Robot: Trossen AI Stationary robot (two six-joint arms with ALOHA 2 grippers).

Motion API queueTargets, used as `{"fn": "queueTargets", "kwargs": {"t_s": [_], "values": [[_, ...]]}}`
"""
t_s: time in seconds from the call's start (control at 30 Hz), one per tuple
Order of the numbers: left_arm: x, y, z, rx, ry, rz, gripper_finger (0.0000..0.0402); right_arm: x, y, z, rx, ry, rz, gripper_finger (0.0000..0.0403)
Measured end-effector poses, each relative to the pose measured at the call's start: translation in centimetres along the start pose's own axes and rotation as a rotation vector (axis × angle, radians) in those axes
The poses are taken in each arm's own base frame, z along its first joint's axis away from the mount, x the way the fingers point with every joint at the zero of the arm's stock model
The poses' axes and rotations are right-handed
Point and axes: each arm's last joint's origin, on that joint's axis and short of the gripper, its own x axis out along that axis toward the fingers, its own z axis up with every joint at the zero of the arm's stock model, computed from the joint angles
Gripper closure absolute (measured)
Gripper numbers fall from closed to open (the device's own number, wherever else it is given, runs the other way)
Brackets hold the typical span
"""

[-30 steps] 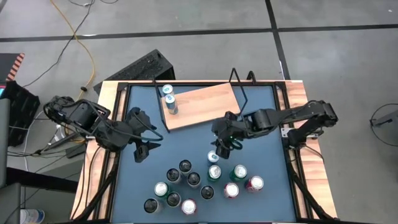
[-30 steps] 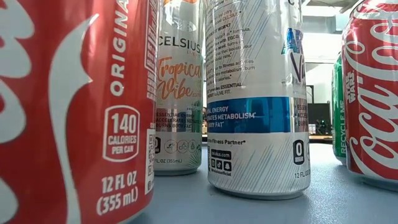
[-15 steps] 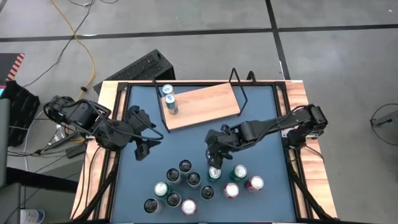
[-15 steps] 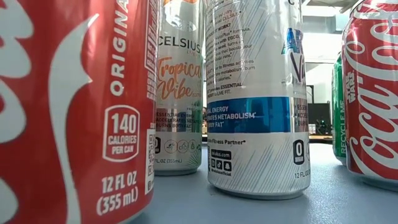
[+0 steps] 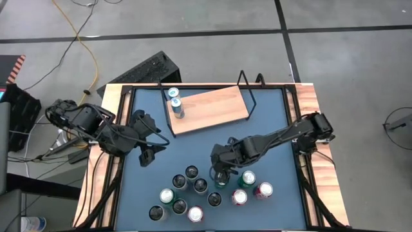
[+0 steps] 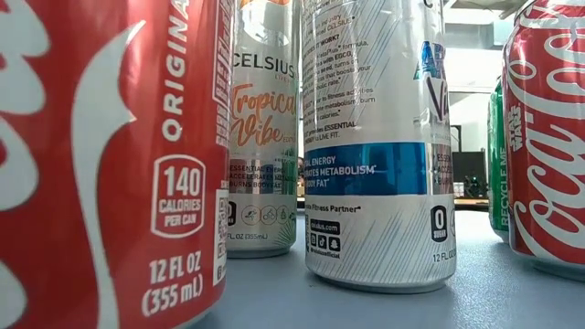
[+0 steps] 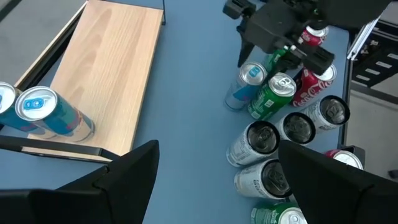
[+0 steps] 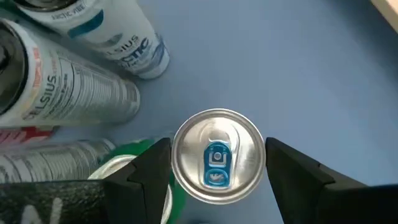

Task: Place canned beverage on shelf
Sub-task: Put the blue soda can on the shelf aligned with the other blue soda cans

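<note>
The right gripper (image 5: pixel 222 173) is reaching down over the near cluster of cans on the blue table (image 5: pixel 270 129), at the cluster's far edge. In the right wrist view its jaws are standing apart on either side of a blue-tabbed silver can (image 8: pixel 217 156), with no clear gap at its rim, but they are straddling the can without clamping it. From the left wrist view the same gripper is hanging right above that blue-topped can (image 7: pixel 246 84), which is standing just beside a green can (image 7: pixel 273 94) and a red Coca-Cola can (image 7: pixel 310 79).

The left gripper (image 5: pixel 152 143) is waiting over the left part of the table, its jaws spread wide and holding nothing.

The shelf (image 5: pixel 212 109), a light-wood board in a thin black wire frame, is lying at the far middle of the table, turned at a slight angle. Two blue cans (image 5: pixel 175 102) are standing upright on its left end, close to each other, and the remaining wood is bare.

In the low view, a red Coca-Cola can (image 6: pixel 110 164) is filling the left side, with a Celsius Tropical Vibe can (image 6: pixel 263 137) and a white-and-blue Celsius can (image 6: pixel 377 146) standing farther back.
</note>
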Motion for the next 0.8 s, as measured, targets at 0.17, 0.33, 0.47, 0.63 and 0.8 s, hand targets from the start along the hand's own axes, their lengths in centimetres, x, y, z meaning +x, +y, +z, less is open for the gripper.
{"fn": "queueTargets", "kwargs": {"t_s": [0.17, 0.33, 0.47, 0.63, 0.8], "values": [[0.0, 0.0, 0.0, 0.0, 0.0, 0.0, 0.0086, 0.21, -0.38, 0.08, 0.008, 0.019, -0.015, 0.0163], [0.0, 0.0, 0.0, 0.007, 0.0, 0.0, 0.0086, 0.3, -0.74, 0.23, 0.014, 0.025, -0.026, 0.0163], [0.0, 0.0, -0.01, 0.011, 0.0, 0.0, 0.0086, 0.7, -0.73, 0.28, 0.007, 0.033, -0.029, 0.0164], [-0.01, 0.01, 0.0, 0.023, -0.001, 0.002, 0.0086, 0.75, -0.86, 0.13, 0.008, 0.052, -0.042, 0.0195], [0.0, 0.02, -0.01, 0.023, -0.001, 0.003, 0.0086, 0.65, -0.91, 0.12, 0.014, 0.053, -0.042, 0.0229]]}}
